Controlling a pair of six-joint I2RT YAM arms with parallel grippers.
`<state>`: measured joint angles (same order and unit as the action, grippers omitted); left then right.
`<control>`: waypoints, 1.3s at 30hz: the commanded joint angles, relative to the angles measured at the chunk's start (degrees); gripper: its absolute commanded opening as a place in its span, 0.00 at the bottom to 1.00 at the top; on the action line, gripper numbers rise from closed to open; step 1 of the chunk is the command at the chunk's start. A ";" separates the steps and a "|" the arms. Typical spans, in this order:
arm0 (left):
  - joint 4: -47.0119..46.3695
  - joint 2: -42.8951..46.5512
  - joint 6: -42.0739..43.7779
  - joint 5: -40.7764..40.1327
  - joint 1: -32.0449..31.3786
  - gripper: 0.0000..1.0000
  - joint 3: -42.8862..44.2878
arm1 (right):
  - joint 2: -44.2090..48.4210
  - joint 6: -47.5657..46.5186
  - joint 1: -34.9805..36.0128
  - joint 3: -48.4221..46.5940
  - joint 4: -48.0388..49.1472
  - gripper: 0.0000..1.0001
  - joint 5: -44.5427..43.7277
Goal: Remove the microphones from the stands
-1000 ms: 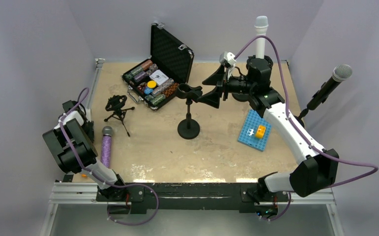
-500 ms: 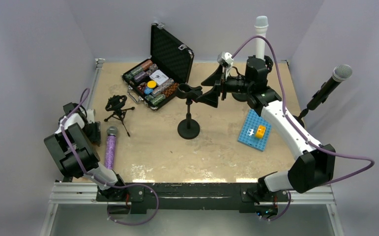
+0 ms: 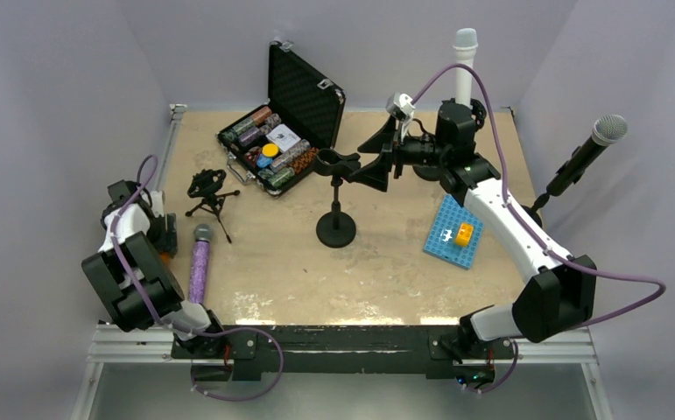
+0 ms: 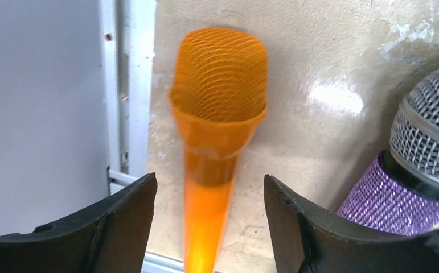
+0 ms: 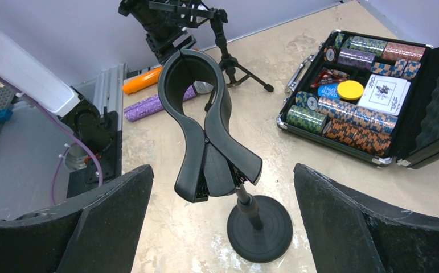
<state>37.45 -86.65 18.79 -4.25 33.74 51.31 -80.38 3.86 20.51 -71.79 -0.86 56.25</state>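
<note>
An orange microphone (image 4: 217, 85) lies on the table by the left rail, its mesh head pointing away from me. My left gripper (image 4: 208, 179) is open around its handle, with a gap on both sides. From above, that left gripper (image 3: 164, 236) sits at the table's left edge. The black stand (image 3: 336, 229) is mid-table, and its clip (image 5: 194, 96) is empty. My right gripper (image 5: 222, 168) is wide open just right of the clip and holds nothing; in the top view this right gripper (image 3: 370, 159) is level with the clip.
A purple microphone (image 3: 199, 262) lies beside the orange one. A small black tripod (image 3: 211, 188) and an open case of chips (image 3: 281, 131) stand behind. A blue plate (image 3: 453, 232) lies right of the stand. A white microphone (image 3: 465, 61) and a black microphone (image 3: 587, 153) stand upright at the back and right.
My left gripper has opened off the orange microphone, which now lies on the table. The purple microphone has shifted slightly right. The right arm has barely moved.
</note>
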 commanded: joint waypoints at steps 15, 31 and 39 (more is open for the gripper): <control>10.10 20.18 -1.27 1.46 0.27 0.74 6.43 | 0.20 -19.82 1.79 -11.10 -11.30 0.99 1.74; 18.67 40.43 -1.69 22.93 -0.39 0.73 21.66 | -10.35 -27.54 11.74 -25.76 -27.67 0.92 -7.15; 16.52 34.91 -5.67 39.36 -2.36 0.74 36.43 | -12.73 -28.29 13.78 -30.20 -32.18 0.87 -12.05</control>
<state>55.99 -47.86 15.49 23.22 31.97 82.06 -94.28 -25.12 33.43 -99.68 -29.50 47.31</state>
